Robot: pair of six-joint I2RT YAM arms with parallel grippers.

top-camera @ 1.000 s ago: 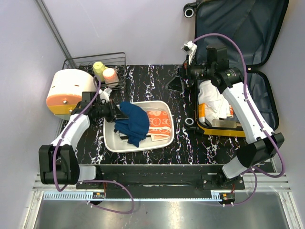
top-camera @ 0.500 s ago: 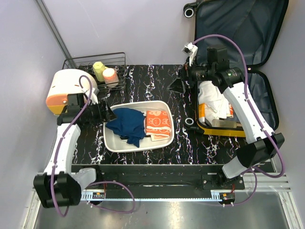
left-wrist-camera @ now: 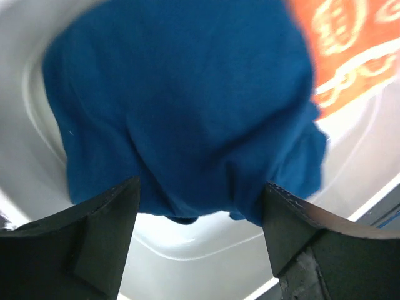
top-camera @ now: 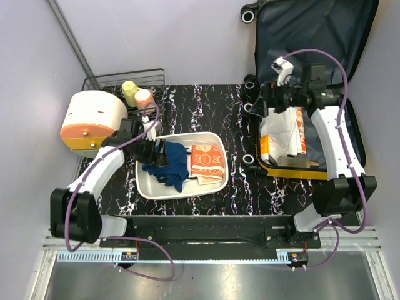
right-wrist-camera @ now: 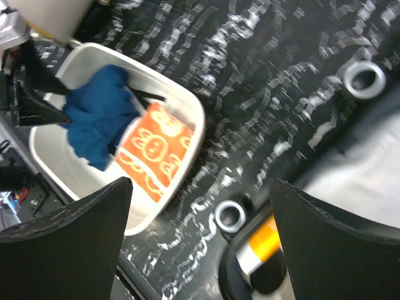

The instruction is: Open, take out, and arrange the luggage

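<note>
Left gripper [left-wrist-camera: 200,187]: wide, empty, at blue cloth [left-wrist-camera: 181,106], 9 o'clock.
Right gripper [right-wrist-camera: 200,182]: wide, empty, over luggage [top-camera: 312,37], 2 o'clock.
Risk: cloth snagging, dragged from tray [top-camera: 147,184].

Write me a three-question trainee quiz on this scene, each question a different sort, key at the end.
1. True or false: the luggage lies open.
2. The cloth in the white tray, beside the orange printed piece, is: A red, B blue, C green.
3. Fill in: the left gripper has its jaws ___ over that cloth.
Key: 1 true; 2 B; 3 open.
</note>
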